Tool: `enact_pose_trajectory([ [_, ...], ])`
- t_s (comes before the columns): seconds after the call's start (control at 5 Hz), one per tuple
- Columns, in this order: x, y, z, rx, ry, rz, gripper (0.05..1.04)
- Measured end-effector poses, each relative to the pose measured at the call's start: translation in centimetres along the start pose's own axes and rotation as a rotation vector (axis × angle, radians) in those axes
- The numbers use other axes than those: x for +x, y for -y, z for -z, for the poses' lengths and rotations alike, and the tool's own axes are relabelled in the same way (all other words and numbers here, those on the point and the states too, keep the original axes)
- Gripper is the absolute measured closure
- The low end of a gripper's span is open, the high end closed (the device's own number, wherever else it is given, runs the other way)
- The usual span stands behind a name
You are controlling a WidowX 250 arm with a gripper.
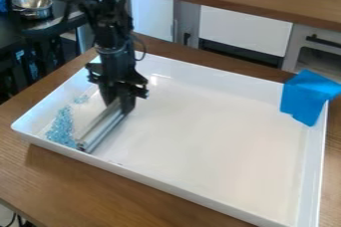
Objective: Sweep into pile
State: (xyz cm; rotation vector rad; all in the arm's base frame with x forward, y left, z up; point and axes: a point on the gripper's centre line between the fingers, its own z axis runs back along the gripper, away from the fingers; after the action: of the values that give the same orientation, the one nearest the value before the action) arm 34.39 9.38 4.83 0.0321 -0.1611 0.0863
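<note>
Gripper (118, 102) is pinched shut on the far end of the bar (102, 128), at the tray's (220, 141) left side. The bar looks stiff and light; slips may be stopped by a tight grip there. Bits (61, 128) beside it could be scattered easily. The arm (114, 34) is pointed down over them.

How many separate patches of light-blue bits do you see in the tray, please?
2: a larger patch in the tray, picture-left of the bar, and a smaller patch just beyond the larger. More may be hidden behind the bar.
</note>
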Motion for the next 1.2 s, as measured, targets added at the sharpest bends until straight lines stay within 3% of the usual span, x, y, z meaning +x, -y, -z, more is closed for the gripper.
enact_pose_trajectory([
  [0.4,-0.3,-2.7,-0.1,-0.01,0.018,-0.01,0.714],
  [0.6,0.8,-1.4,-1.3,-0.072,0.02,-0.065,0.714],
  [0.8,4.2,1.7,-4.6,-0.171,0.068,-0.172,0.714],
  [1.0,7.4,3.8,-7.1,-0.219,0.091,-0.317,0.714],
  [1.2,9.4,4.8,-5.4,-0.168,0.063,-0.5,0.714],
])
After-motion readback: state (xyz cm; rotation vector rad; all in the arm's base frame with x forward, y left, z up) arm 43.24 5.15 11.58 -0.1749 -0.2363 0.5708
